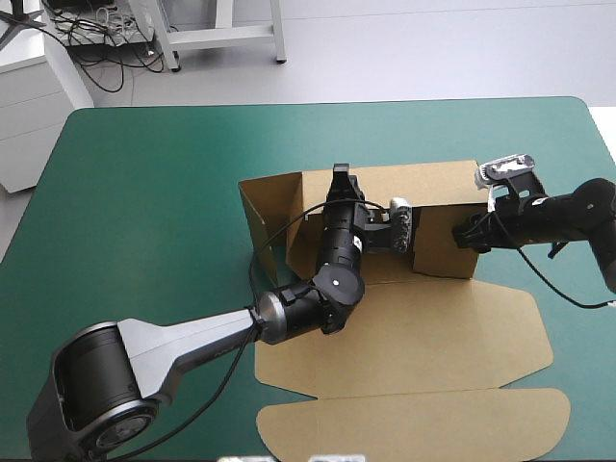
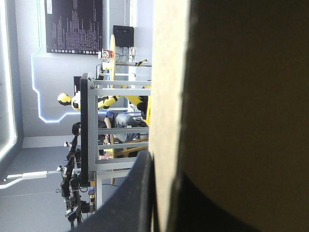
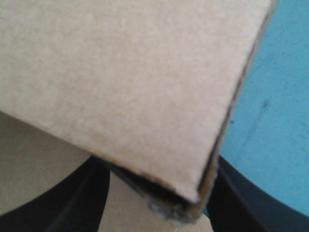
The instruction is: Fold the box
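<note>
Brown board box (image 1: 423,327), a cut sheet partly raised, is found near the middle of the teal-green covered bench (image 1: 144,192), a little toward its right edge. Its far, left and right walls are stood up, while the broad lid panel and its rounded flap are laid flat toward the near edge. The left gripper (image 1: 339,177), with broad black curved fingers (image 2: 137,193), is reached into the tray and is clamped on the far wall, the wall's pale edge being seen pinched between them. The right gripper (image 1: 469,233) is set at the right wall, its fingers (image 3: 63,198) pressed onto a doubled corner of that wall lodged between them.
</note>
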Controlling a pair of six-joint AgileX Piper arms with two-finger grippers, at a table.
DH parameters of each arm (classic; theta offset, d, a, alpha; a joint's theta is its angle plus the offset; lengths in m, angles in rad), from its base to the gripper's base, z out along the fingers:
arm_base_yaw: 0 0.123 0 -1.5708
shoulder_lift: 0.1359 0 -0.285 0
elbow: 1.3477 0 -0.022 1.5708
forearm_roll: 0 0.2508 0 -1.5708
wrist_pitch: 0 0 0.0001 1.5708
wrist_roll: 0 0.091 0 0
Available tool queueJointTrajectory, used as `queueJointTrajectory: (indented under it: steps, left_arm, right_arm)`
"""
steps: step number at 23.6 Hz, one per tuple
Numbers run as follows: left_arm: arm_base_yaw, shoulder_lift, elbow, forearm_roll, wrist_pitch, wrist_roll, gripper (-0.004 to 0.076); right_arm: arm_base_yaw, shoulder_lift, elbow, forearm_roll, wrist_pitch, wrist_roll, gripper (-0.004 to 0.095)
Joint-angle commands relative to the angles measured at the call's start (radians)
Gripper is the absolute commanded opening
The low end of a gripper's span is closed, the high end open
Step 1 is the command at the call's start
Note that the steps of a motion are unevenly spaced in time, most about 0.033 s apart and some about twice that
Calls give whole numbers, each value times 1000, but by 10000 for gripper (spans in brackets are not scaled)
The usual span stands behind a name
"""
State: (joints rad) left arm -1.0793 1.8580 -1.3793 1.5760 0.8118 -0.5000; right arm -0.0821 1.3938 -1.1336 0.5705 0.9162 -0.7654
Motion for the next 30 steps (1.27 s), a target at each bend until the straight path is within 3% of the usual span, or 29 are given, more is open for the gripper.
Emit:
queueJointTrajectory:
  steps: [1, 5, 15, 17, 20, 24, 30]
  left_arm:
    - [-11, -34, -17, 5, -35, -30, -10]
    - [-11, -34, -17, 5, -35, -30, -10]
    - [-11, -34, -17, 20, -40, -30, -10]
    - [-11, -34, -17, 20, -40, -30, -10]
    - [-11, -34, -17, 20, -42, -30, -10]
    - [-11, -34, -17, 20, -42, -30, -10]
    - [-11, -34, -17, 28, -42, -30, -8]
  right_arm:
    - [0, -16, -25, 89, -92, -17, 517]
    - [0, 10, -25, 102, -132, -2, 517]
    - [0, 99, -25, 171, -116, -48, 511]
    - [0, 117, -25, 169, -103, -48, 447]
    - [0, 123, -25, 194, -103, -119, -6]
    - [4, 123, -25, 280, -105, -178, 2]
    - [4, 123, -25, 268, -98, -166, 3]
